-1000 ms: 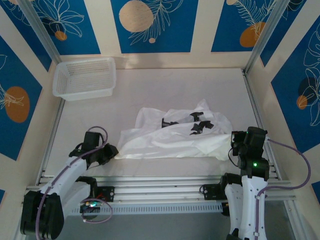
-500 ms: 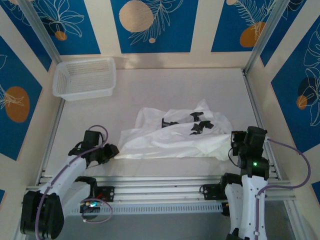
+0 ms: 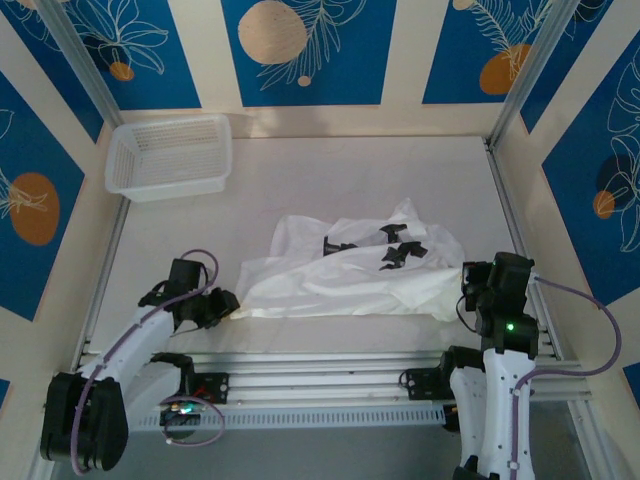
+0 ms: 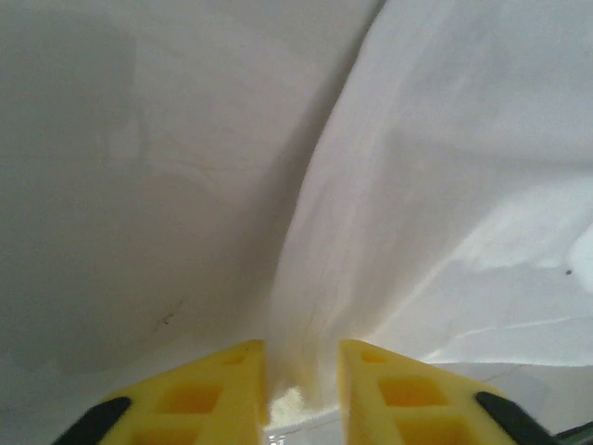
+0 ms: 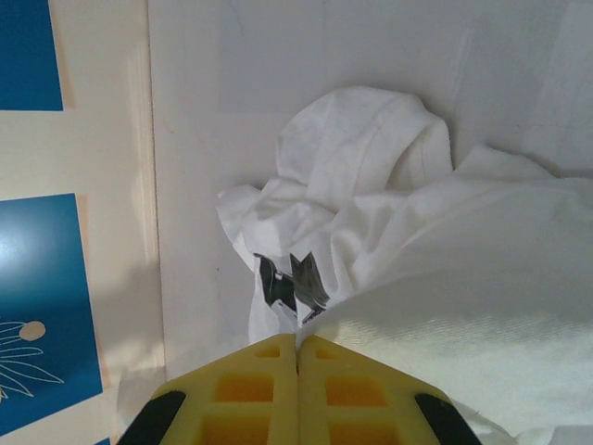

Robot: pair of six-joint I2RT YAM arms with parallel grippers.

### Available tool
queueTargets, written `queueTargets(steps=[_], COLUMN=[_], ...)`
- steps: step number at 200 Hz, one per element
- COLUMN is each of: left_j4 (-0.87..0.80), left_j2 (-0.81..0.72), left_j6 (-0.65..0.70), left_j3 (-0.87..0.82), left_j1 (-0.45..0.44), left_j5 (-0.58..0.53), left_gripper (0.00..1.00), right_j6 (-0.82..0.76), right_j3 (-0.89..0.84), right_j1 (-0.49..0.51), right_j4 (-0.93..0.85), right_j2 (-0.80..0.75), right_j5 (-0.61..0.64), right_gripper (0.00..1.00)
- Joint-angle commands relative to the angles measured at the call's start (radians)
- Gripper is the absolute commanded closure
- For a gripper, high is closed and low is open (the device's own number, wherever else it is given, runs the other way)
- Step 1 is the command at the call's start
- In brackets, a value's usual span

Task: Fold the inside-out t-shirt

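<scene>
The white t-shirt [image 3: 350, 275] lies crumpled across the near middle of the table, with dark marks [image 3: 400, 250] on its upper folds. My left gripper [image 3: 228, 303] is at the shirt's near-left corner. In the left wrist view its yellow fingers [image 4: 232, 389] stand apart with a ridge of the shirt [image 4: 445, 185] running between them, so this gripper [image 4: 301, 371] is open. My right gripper [image 3: 467, 290] is at the shirt's right edge. In the right wrist view this gripper [image 5: 297, 345] is shut, pinching the edge of the shirt [image 5: 445, 306] beside the dark marks [image 5: 292, 283].
A white plastic mesh basket [image 3: 170, 155] sits at the far left corner. Metal rails [image 3: 320, 375] run along the near edge of the table. Patterned walls enclose the table on three sides.
My left gripper has crept a little to the right, closer onto the shirt's corner. The right arm and the shirt have stayed put.
</scene>
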Motion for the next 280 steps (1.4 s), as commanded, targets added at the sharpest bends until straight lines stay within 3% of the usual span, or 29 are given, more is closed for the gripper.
queueTargets(steps=[1,16,38,58,99,115,135,179,214,247,280], left_j4=[0.039,0.054,0.090,0.059,-0.070,-0.074,-0.067,0.000,0.003,0.000,-0.031], left_j2=[-0.012,-0.022,-0.049,-0.048,0.122,0.175,0.210,0.170,0.093,0.068,0.156], left_j6=[-0.015,-0.024,-0.065,-0.052,0.058,0.067,0.062,0.058,0.087,0.110,0.117], left_j3=[-0.004,-0.001,0.050,0.258,0.963,1.164,1.320,1.420,1.440,1.460,1.508], left_j1=[-0.007,-0.007,-0.007,-0.007,-0.004,-0.004,-0.006,-0.005,-0.006,-0.005,-0.006], left_j5=[0.046,0.068,0.105,0.068,-0.109,-0.114,-0.080,-0.029,-0.085,-0.130,-0.151], left_gripper=[0.83,1.00,1.00,1.00,1.00,1.00,1.00,1.00,1.00,1.00,1.00], right_j6=[-0.006,-0.007,0.004,0.007,-0.151,-0.223,-0.267,-0.279,-0.266,-0.261,-0.268], right_j3=[0.013,0.022,0.059,0.162,0.791,1.053,1.253,1.461,1.604,1.648,1.647], right_j1=[0.005,0.005,0.005,0.009,0.030,0.032,0.036,0.038,0.037,0.037,0.037], right_j4=[0.016,0.018,0.047,0.138,0.196,0.164,0.158,0.210,0.185,0.177,0.174], right_j2=[0.002,0.004,0.022,0.093,0.398,0.500,0.559,0.569,0.596,0.602,0.644], right_j5=[-0.013,-0.013,-0.021,-0.034,-0.071,-0.095,-0.114,-0.068,-0.046,0.019,0.077], right_gripper=[1.00,1.00,1.00,1.00,1.00,1.00,1.00,1.00,1.00,1.00,1.00])
